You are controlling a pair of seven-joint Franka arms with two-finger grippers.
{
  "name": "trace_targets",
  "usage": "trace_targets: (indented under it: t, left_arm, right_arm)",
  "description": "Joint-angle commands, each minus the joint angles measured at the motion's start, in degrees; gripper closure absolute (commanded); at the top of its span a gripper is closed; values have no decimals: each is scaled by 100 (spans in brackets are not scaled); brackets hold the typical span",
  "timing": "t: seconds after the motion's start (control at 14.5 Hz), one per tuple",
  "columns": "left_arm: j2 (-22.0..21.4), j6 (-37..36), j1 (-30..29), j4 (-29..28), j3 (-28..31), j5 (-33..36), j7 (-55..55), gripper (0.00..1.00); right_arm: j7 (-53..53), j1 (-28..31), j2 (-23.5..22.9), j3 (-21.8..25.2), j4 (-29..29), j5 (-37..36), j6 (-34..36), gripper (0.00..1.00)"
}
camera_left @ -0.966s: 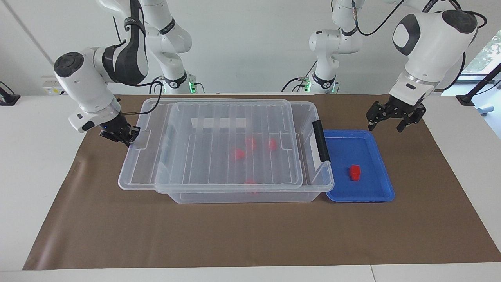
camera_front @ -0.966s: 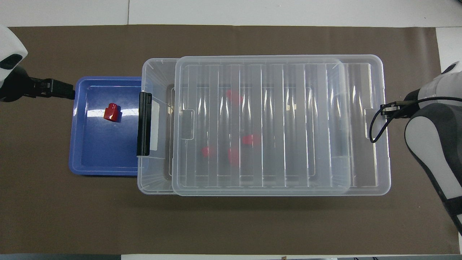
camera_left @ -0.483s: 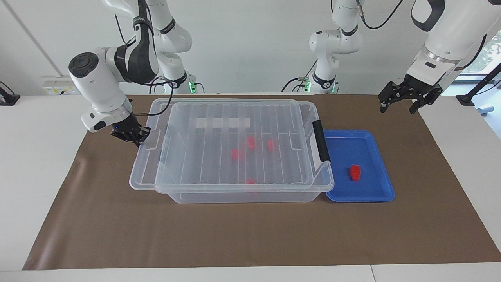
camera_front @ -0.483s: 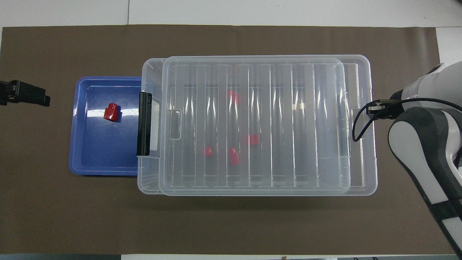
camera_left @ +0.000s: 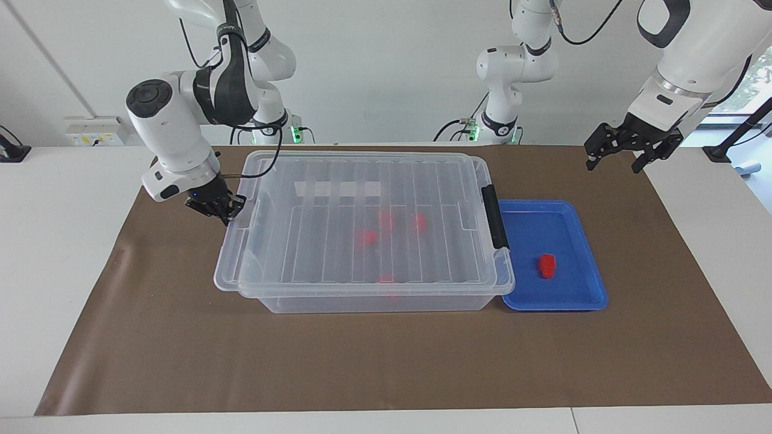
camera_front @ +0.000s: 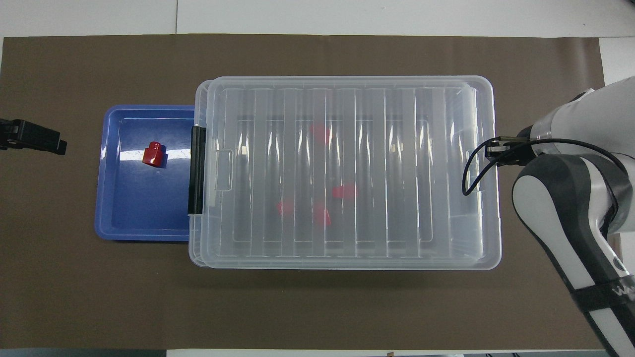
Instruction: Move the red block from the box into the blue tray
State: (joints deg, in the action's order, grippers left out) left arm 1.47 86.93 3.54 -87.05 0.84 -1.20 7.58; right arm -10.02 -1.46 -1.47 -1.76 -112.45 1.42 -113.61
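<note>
One red block (camera_left: 547,266) stands in the blue tray (camera_left: 579,241), which sits against the box's black clip handle (camera_left: 496,217) at the left arm's end. The clear box (camera_left: 362,303) has its ribbed lid (camera_left: 338,181) lying almost squarely on it. Several more red blocks (camera_left: 367,236) show blurred through the lid. My right gripper (camera_left: 224,209) is shut on the lid's end tab at the right arm's end. My left gripper (camera_left: 615,160) is open and empty, raised over the mat beside the tray. In the overhead view the block (camera_front: 152,154), tray (camera_front: 139,213), lid (camera_front: 347,99), left gripper (camera_front: 49,141) and right gripper (camera_front: 496,151) all show.
A brown mat (camera_left: 386,361) covers the table under everything. Bare white tabletop (camera_left: 60,241) lies past the mat's ends. The right arm's cable (camera_front: 471,171) loops over the lid's end.
My right gripper has slid the lid toward the left arm's end until it covers the box. My left gripper rose and drew away from the tray, then kept moving slowly.
</note>
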Motion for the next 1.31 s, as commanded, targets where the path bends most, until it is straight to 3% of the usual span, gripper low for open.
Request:
trace_targets:
  t: [0.0,0.34,0.48,0.55,0.62,0.69,0.76,0.97,1.24]
  left_arm:
    - [-296,174,-20,-453,-49,58,121,0]
    - [-226,237,-11,-322,-49,67,112,0]
    - [-208,228,-2,-260,-49,76,104,0]
    - [-208,228,-2,-243,-58,67,104,0]
    - [-208,211,-2,-242,-58,67,104,0]
    - [-217,202,6,-251,-66,67,86,0]
    - [-217,202,24,-260,-75,67,77,0]
    - [-226,105,-20,-269,-128,58,68,0]
    - [-270,26,-248,-251,-348,58,77,0]
  right_arm:
    - [-185,-73,103,-17,-136,-27,-65,100]
    - [-185,-64,94,-17,-102,-27,-13,100]
    - [-159,-3,33,-8,178,-27,293,100]
    - [-141,49,7,-8,398,-19,539,80]
    - [-115,111,6,-8,574,-19,724,42]
    - [-106,146,33,0,732,-19,926,32]
    - [-106,181,59,9,969,-19,1198,1]
    - [271,400,59,62,1856,42,2243,0]
    - [562,507,68,62,2342,-71,2853,0]
